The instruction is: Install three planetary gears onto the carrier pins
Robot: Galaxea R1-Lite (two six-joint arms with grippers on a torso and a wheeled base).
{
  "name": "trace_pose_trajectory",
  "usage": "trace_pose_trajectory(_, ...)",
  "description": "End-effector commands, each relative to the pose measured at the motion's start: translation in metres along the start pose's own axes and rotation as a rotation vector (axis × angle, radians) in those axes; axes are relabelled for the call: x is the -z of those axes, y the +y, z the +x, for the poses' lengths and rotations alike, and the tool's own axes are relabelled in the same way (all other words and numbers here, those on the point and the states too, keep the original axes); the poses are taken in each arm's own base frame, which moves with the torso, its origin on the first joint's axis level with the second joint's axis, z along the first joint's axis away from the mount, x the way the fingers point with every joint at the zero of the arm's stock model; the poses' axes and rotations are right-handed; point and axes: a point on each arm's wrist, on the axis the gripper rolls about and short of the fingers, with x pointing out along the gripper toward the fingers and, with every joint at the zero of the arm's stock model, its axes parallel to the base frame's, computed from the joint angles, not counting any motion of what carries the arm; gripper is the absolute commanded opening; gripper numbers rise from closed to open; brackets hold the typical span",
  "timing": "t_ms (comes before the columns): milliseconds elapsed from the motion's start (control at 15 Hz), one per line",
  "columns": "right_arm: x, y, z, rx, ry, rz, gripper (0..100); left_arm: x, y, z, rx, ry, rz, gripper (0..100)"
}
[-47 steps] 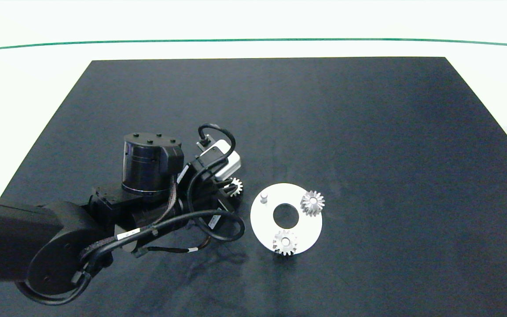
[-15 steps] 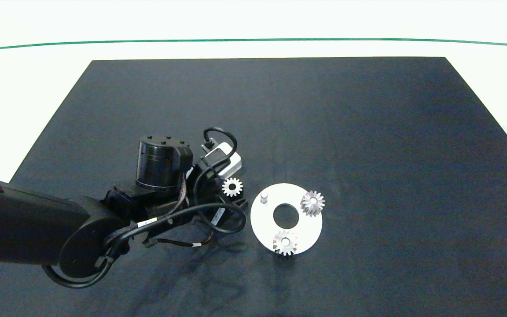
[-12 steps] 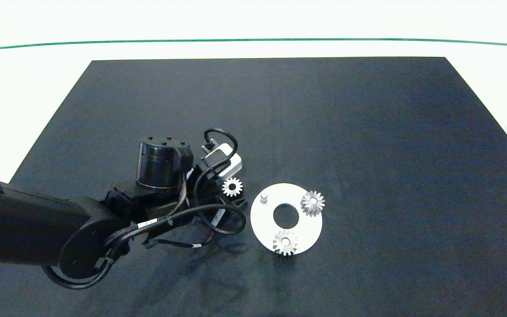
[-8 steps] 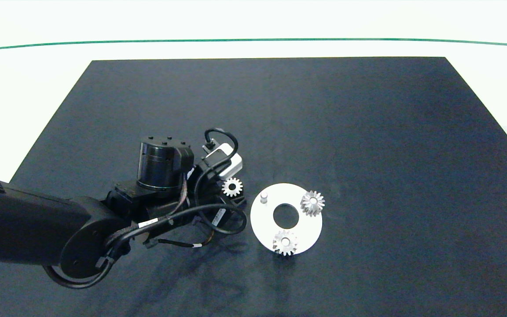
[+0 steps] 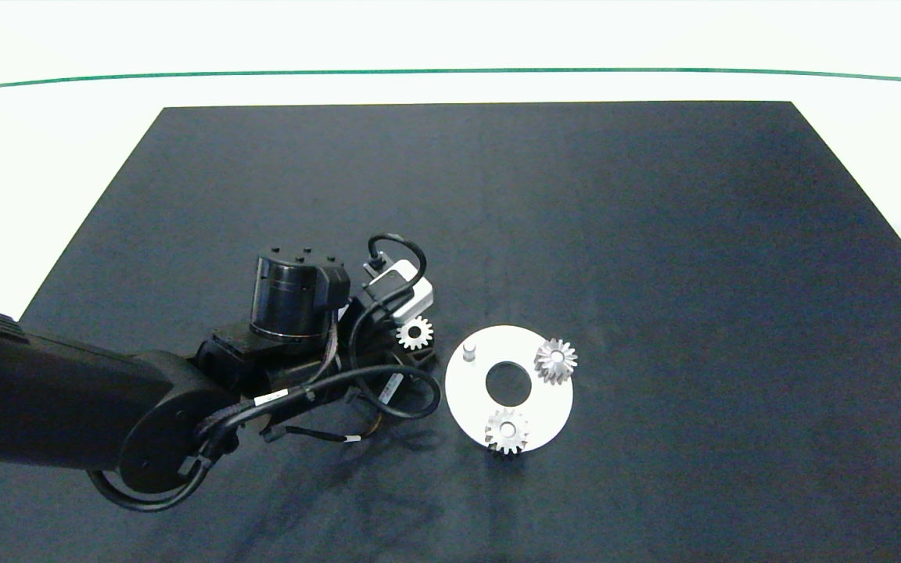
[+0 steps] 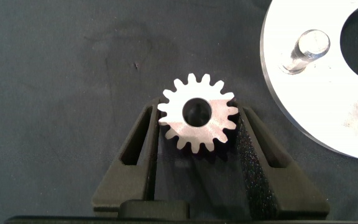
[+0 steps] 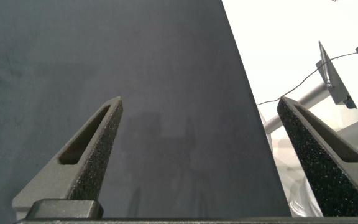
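Observation:
A flat white disc [image 5: 544,407] lies on the black mat with two planetary gears on its pins, one at the right [image 5: 555,360] and one at the front [image 5: 506,430]. One carrier pin [image 5: 468,349] stands bare at the disc's left; it also shows in the left wrist view as a short peg [image 6: 304,51]. My left gripper [image 6: 197,127] is shut on a third silvery gear [image 6: 197,119], held flat just left of the disc [image 6: 328,112]. From above that gear [image 5: 414,335] sits left of the bare pin. My right gripper [image 7: 197,134] is open over bare mat.
The black mat [image 5: 654,234] spreads wide behind and to the right of the disc. Its right edge [image 7: 244,112] meets a white floor with a metal stand leg [image 7: 303,99] and cable.
My left arm has come down at the third gear and edged slightly right with it. The disc and its two seated gears have not moved.

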Motion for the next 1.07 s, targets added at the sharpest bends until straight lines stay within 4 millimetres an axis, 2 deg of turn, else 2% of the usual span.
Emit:
trace_pose_trajectory(67, 0.0, 0.0, 0.001, 0.0, 0.007, -0.004, 100, 0.0, 0.0, 0.001, -0.001, 0.0, 0.002, 35)
trace_pose_trajectory(800, 0.001, 0.0, 0.0, 0.004, 0.004, -0.003, 100, -0.001, 0.002, -0.003, -0.007, -0.005, -0.001, 13)
trace_pose_trajectory(1067, 0.001, 0.0, 0.0, 0.004, 0.004, -0.003, 100, -0.009, 0.006, -0.019, -0.008, -0.01, -0.003, 13)
